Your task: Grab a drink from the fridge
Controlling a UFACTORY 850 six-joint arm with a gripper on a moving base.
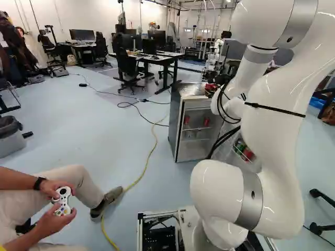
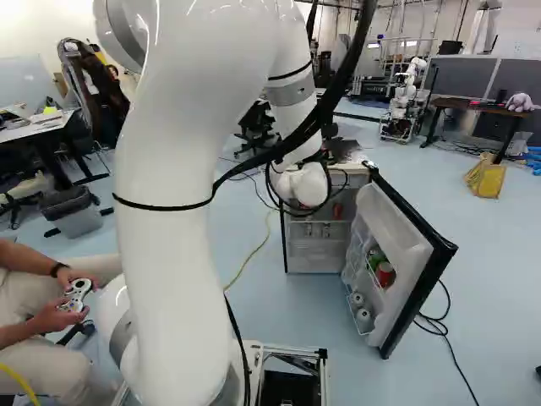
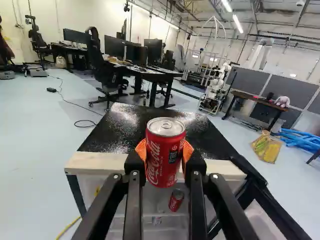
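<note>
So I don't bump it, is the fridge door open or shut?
Open: the fridge door stands swung out from the cabinet, its inside showing.

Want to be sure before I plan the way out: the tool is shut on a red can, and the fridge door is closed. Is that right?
Not quite: the fridge door is open, swung out with its inner side showing, as the right base view shows. The rest is right: the tool is shut on a red can.

Red can (image 3: 162, 157), upright, gripped, fridge (image 3: 117, 132) open
</note>
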